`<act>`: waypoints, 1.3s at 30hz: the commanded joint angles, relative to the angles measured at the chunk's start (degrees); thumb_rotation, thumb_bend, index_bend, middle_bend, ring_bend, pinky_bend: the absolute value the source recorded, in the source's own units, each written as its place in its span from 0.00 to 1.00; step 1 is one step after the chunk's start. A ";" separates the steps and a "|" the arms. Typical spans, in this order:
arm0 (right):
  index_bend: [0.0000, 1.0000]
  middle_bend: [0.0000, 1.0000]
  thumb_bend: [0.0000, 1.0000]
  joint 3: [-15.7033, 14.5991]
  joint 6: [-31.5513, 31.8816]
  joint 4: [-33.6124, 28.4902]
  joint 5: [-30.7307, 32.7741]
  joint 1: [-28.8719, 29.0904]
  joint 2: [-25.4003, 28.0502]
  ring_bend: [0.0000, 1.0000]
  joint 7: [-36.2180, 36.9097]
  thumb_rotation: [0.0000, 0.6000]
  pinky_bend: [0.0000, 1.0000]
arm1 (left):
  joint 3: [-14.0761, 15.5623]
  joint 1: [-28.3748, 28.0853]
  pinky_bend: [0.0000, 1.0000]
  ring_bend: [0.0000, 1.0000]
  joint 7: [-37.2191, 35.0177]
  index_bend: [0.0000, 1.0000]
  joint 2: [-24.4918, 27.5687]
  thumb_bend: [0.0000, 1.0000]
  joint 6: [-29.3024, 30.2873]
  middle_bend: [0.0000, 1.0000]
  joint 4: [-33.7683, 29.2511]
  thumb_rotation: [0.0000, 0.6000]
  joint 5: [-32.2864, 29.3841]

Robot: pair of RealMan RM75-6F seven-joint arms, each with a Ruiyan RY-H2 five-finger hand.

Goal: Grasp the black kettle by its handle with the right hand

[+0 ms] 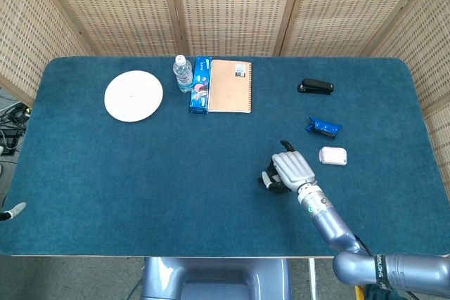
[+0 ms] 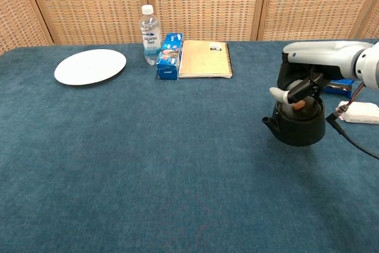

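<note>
The black kettle [image 2: 299,127] hangs from my right hand just above the blue table at the right, its spout pointing left and a small orange knob on its lid. My right hand [image 2: 308,69] lies over its top, with fingers curled around the handle, which they hide. In the head view the right hand [image 1: 292,167] covers most of the kettle [image 1: 269,179]. Only a pale sliver that may be my left hand [image 1: 14,210] shows at the left edge.
A white plate [image 2: 90,66] lies far left. A water bottle [image 2: 150,26], a blue box [image 2: 169,56] and a tan notebook [image 2: 205,58] stand at the back. A black stapler [image 1: 315,87], a blue object [image 1: 323,127] and a white box [image 1: 332,155] lie right of the kettle.
</note>
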 commanded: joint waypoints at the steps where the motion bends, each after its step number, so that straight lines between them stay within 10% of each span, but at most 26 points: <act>1: 1.00 1.00 0.88 0.15 0.49 -0.05 -0.24 -0.10 -0.17 0.91 0.29 0.85 0.04 | -0.02 0.02 0.00 0.00 -0.08 0.00 0.04 0.00 0.04 0.00 0.02 1.00 0.03; 7: 1.00 1.00 0.90 0.36 1.81 0.30 -1.15 -0.61 -0.82 0.92 0.91 0.96 0.22 | -0.01 0.05 0.00 0.00 -0.23 0.00 0.07 0.00 0.08 0.00 0.07 1.00 0.12; 12: 1.00 1.00 0.93 0.81 3.07 1.08 -3.63 -1.38 -1.32 0.96 2.34 1.00 0.82 | -0.03 0.02 0.00 0.00 -0.34 0.00 0.09 0.00 0.00 0.00 0.06 1.00 0.09; 39: 1.00 1.00 0.98 5.44 6.71 -5.33 -1.52 1.33 0.96 0.97 -4.04 1.00 0.86 | -0.02 0.60 0.00 0.00 -3.61 0.00 0.97 0.00 0.82 0.00 0.66 1.00 0.94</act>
